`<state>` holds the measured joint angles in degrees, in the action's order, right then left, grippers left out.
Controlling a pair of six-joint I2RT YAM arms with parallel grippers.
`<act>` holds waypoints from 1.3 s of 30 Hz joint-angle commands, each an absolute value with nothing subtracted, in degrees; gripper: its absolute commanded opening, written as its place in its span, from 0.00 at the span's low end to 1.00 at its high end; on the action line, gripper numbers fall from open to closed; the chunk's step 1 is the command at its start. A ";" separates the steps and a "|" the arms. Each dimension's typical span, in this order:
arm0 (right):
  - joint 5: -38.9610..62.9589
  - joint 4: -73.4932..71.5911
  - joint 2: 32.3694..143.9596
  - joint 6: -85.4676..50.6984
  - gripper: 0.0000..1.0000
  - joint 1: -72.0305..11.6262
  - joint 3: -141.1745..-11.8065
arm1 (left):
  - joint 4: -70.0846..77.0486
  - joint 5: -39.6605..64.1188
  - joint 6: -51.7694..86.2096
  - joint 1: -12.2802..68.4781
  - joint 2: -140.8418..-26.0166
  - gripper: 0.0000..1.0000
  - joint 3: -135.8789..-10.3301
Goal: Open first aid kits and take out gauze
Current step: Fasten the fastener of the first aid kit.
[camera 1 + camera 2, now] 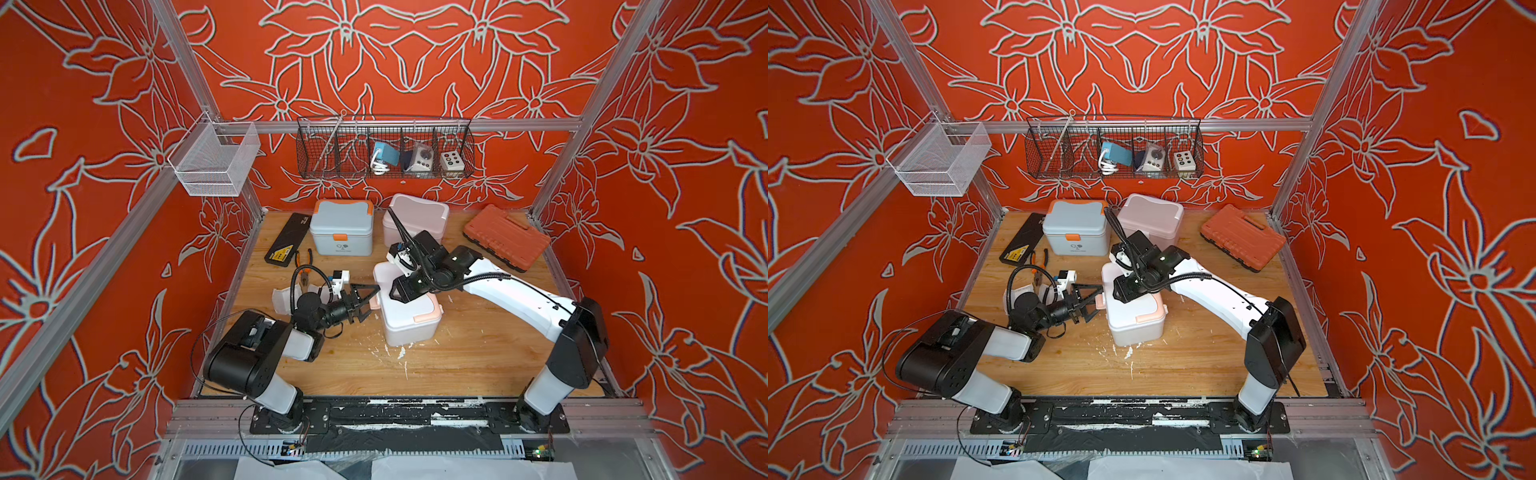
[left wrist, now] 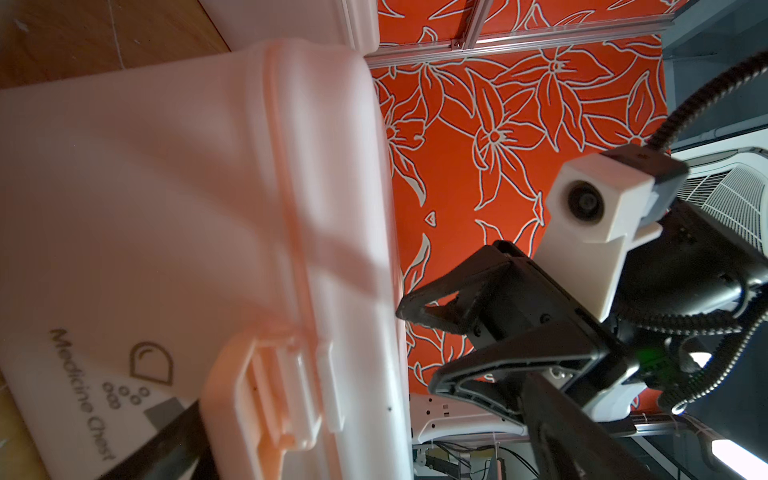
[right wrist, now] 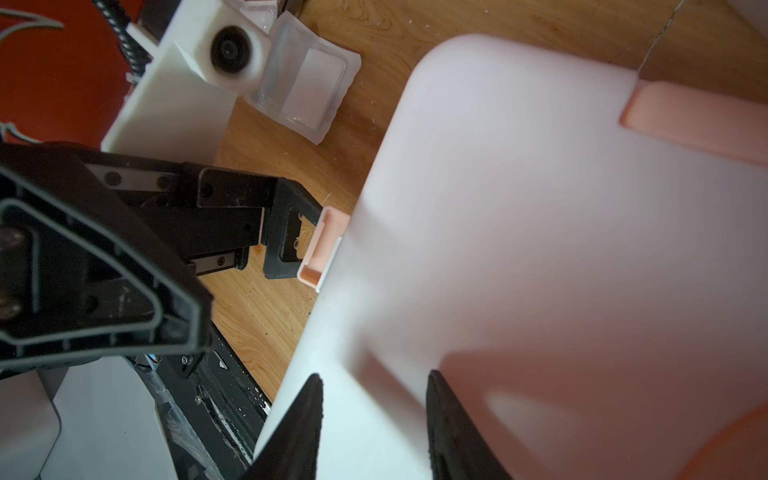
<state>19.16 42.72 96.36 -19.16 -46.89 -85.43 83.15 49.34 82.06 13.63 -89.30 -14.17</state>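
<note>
At the middle of the table (image 1: pixel 478 365) sits the white kit with peach trim (image 1: pixel 411 322), lid down and turned so its latch face looks toward the left arm. Behind it, by the back wall, stand the blue-grey kit (image 1: pixel 341 228) and the pink kit (image 1: pixel 419 216), both shut.

The left hand (image 1: pixel 372 302) lies level with the white kit's latch side, spread wide and grasping nothing. Seen from the right wrist, one of its fingers (image 3: pixel 284 232) meets the peach latch (image 3: pixel 322 245). The right hand (image 3: pixel 374 374) hangs over the white kit's lid, partly spread with nothing between its tips.

The left hand is the nearer one to the latch, I'd say, and the lid would swing up away from it, toward the right arm's side.

A gauze packet (image 3: pixel 309 89) lies flat on the wood beside the white kit, past the left hand.

Whether the latch is freed I can't tell, nor whether the right hand presses the lid. The kit's inside is hidden.
</note>
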 commanded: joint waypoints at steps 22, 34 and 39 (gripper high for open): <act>17.48 47.73 99.76 -18.11 0.42 -47.02 -82.75 | 96.13 52.38 89.43 12.04 -85.30 0.98 -11.96; 17.73 47.70 99.67 -18.33 0.42 -46.98 -82.92 | 56.02 49.25 69.84 11.26 -73.19 0.98 -14.42; 17.58 47.98 99.36 -18.37 0.42 -46.94 -83.33 | 39.31 46.27 61.76 10.90 -68.01 0.98 -17.38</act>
<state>19.16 42.09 96.75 -18.72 -46.89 -85.43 52.40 48.07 69.36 11.33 -70.00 -15.44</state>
